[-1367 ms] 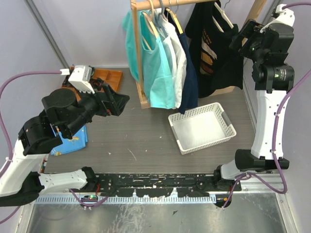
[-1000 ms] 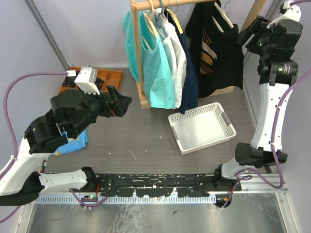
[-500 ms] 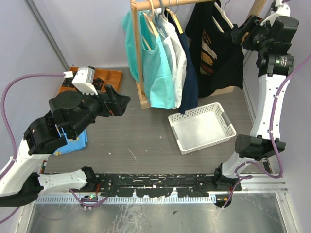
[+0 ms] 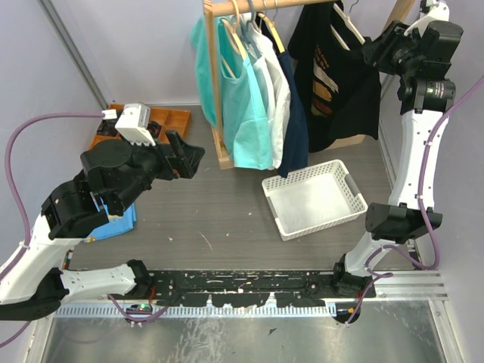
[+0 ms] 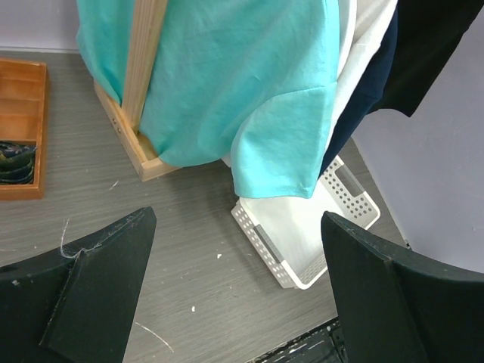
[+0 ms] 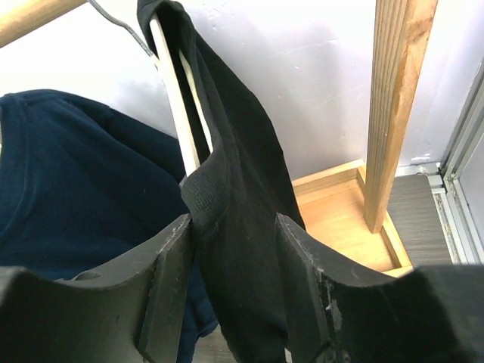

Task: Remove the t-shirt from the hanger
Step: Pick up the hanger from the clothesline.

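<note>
Delta vs ~1.4 s back: the right arm has gone up and in toward the right end of the rack. The right pincer (image 6: pixel 233 227) now sits at the shoulder of the black t-shirt (image 6: pixel 242 189) and its gap has narrowed. The left arm has barely shifted and everything else is unchanged.

Right pincer: jaws partway closed, one finger each side of the black shoulder fabric. The cloth fills the gap and looks to touch both fingers. Can't tell if it's actually clamped.

Left pincer (image 5: pixel 234 302): fully spread, holding nothing, hovering over the tabletop (image 4: pixel 227 219) and aimed at the rack.

The black t-shirt is still on its hanger (image 6: pixel 175 106), last garment at the right end of the rod (image 4: pixel 249 6). The hanger arm sits just left of the gripped fold.

Around it:
- navy shirt (image 4: pixel 296 113) hangs right beside the black one, then white shirt (image 4: pixel 276 83), then teal shirt (image 4: pixel 246 113). They're packed tight, and the teal one drapes round the left post (image 4: pixel 214 83).
- right post (image 6: pixel 397 113) is close to the wrist.
- white basket (image 4: pixel 274 208) sits on the tabletop under the garments.
- wooden tray (image 4: pixel 170 119) is at back left, blue item (image 4: pixel 125 219) under the left arm.

Materials:
- rack is pale square-section timber.
- hanger is light flat wood with a wire hook.
- black tee is soft knit with a ribbed collar and a striped print on the front.
- basket is perforated plastic, rectangular, with grey handles.
- tabletop is grey wood-grain, scuffed with white flecks.
</note>
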Controlling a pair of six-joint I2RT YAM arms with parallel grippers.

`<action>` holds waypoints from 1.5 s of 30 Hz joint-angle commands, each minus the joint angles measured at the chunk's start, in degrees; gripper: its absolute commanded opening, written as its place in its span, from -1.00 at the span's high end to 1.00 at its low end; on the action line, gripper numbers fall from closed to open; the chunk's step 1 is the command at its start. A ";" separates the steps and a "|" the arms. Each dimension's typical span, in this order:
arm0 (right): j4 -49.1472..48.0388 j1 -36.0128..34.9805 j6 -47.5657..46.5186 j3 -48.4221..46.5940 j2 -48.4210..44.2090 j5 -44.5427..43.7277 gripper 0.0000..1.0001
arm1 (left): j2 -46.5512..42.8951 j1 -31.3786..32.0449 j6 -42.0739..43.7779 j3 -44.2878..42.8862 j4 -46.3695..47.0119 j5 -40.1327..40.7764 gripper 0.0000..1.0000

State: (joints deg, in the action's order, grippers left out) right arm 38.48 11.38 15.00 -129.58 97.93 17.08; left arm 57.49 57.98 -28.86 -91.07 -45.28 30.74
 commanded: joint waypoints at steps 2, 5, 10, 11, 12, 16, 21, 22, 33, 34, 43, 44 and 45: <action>-2.80 0.27 -1.03 -2.61 0.39 0.93 -0.03 | 0.04 0.08 1.09 -0.60 1.75 1.59 -0.96; -2.80 0.23 -1.18 -2.30 0.50 1.18 -0.03 | -0.03 0.05 1.02 -0.35 1.81 1.89 -0.96; -2.96 0.26 -1.30 -2.63 1.07 1.39 0.14 | -0.30 0.05 0.98 0.15 2.27 2.46 -0.96; -3.05 0.17 -1.26 -2.70 1.19 1.60 0.20 | -0.35 0.03 1.00 0.33 2.43 2.50 -0.96; -3.06 0.14 -1.25 -2.71 1.21 1.72 0.26 | -0.29 0.03 0.92 0.44 2.62 2.49 -0.96; -3.14 -0.24 -1.95 -2.46 1.17 1.99 0.47 | -0.26 0.07 0.74 0.80 3.04 2.50 -0.96; -3.94 -1.47 -3.42 -0.75 -0.18 2.14 0.65 | 0.06 0.07 0.82 0.81 3.59 2.61 -0.96; -4.23 -1.64 -3.60 -0.22 -0.58 2.09 0.66 | 0.09 0.09 0.82 0.74 3.67 2.60 -0.96; -11.19 -2.63 -2.31 3.65 -4.64 0.64 0.99 | 1.10 0.09 1.52 -0.19 4.76 1.81 -0.96; -11.85 -2.86 -2.27 3.68 -5.12 0.05 0.99 | 1.22 0.09 1.53 -0.42 4.76 1.72 -0.96; -15.60 -3.90 -3.59 4.05 -8.72 -3.31 0.99 | 2.22 0.03 2.76 -1.47 6.06 0.98 -0.96; -15.62 -3.83 -3.72 4.02 -8.94 -3.45 0.99 | 2.45 0.08 2.95 -1.81 6.05 0.68 -0.96; -15.59 -3.94 -3.94 4.01 -9.24 -3.68 0.99 | 2.71 0.04 3.12 -2.04 6.07 0.39 -0.96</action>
State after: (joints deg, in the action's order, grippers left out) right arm 31.09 7.64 12.05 -124.07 93.30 15.14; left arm 59.59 57.95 -27.07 -90.94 -41.82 31.94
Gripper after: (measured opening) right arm 0.185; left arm 0.980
